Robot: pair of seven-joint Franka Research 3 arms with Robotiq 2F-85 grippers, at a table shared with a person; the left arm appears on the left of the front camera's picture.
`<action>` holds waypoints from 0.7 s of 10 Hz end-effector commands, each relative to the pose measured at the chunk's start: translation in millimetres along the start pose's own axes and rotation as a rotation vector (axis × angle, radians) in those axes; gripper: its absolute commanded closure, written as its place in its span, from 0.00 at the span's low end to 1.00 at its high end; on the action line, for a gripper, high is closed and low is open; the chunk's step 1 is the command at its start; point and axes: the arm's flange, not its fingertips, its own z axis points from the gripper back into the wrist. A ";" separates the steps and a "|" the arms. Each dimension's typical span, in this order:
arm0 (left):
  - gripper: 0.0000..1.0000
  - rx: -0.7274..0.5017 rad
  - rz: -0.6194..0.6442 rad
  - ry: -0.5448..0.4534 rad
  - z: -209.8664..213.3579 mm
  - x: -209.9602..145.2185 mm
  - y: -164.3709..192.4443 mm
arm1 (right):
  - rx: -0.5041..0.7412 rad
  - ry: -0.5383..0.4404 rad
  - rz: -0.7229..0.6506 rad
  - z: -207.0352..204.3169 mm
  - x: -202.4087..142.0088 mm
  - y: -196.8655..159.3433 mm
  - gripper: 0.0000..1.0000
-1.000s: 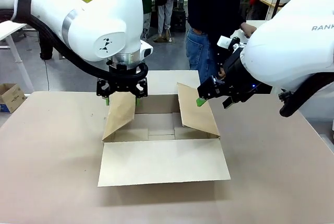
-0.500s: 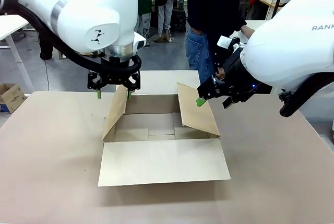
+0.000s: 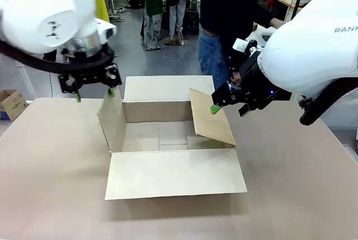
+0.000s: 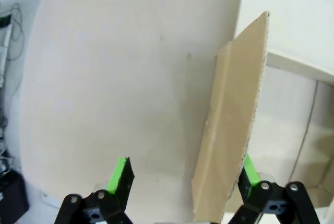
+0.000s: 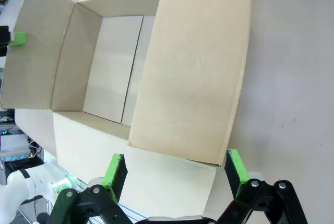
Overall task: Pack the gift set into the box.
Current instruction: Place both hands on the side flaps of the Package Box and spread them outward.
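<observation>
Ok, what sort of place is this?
Probably a robotics lab or test workshop: a white left arm and right arm reach over an open box on a table, a person stands at its far side, and other people stand on the floor behind.

Front: we look across the table (image 3: pixel 50 184), mid-range, toward its far side.
Left wrist: we look down, close; flap (image 4: pixel 235 114) at frame right.
Right wrist: we look down, close, over the box (image 5: pixel 109 67).
Shared: we see the box in all three.

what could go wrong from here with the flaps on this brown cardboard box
On the brown cardboard box, the right flap leans inward over the opening, so it could block anything lowered in. The left flap stands near upright between the fingers of the open left gripper and may swing back once released.
</observation>
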 end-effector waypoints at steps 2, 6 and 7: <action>0.00 -0.179 0.006 0.070 -15.9 -3.0 68.5 | -0.008 -0.007 -0.003 -0.9 -0.5 -0.1 0.00; 0.00 -0.367 -0.013 0.191 -61.4 0.8 130.0 | -0.008 -0.007 -0.003 -0.9 -0.5 -0.1 0.00; 0.00 -0.414 0.006 0.207 -73.6 4.1 136.4 | -0.008 -0.007 -0.003 -0.9 -0.5 -0.1 0.00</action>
